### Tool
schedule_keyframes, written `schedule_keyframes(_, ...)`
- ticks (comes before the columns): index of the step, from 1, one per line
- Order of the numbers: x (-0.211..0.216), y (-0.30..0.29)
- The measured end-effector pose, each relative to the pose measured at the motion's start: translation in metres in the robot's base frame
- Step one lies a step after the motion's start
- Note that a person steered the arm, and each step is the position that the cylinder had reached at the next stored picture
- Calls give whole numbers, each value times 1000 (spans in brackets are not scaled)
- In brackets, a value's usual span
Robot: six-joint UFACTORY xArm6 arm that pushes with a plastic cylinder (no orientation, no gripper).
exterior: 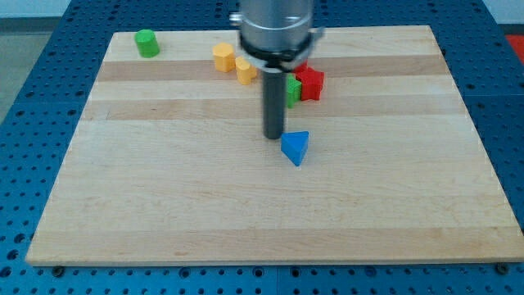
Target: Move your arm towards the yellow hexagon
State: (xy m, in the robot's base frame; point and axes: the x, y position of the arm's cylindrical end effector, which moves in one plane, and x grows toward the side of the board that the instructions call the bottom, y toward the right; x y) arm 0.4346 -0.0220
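The yellow hexagon (223, 57) sits near the view's top, left of centre, on the wooden board (164, 188). A second yellow block (246, 70) lies just to its lower right. My tip (273, 135) is at the end of the dark rod, below and right of both yellow blocks. It stands just left of the blue triangle (295, 147), very close to it. A red block (309, 83) and a small green block (292, 90) sit right of the rod, partly hidden by it.
A green cylinder-like block (147, 43) stands at the board's top left corner. The board lies on a blue perforated table (33, 98). The arm's grey body (276, 29) hangs over the top centre.
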Motion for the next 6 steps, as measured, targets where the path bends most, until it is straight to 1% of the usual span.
schedule_keyframes(1, -20, -56)
schedule_keyframes(2, -63, -102)
schedule_keyframes(3, -102, -126)
schedule_keyframes(4, -126, -130)
schedule_keyframes(5, -140, -129)
schedule_keyframes(6, -141, -117)
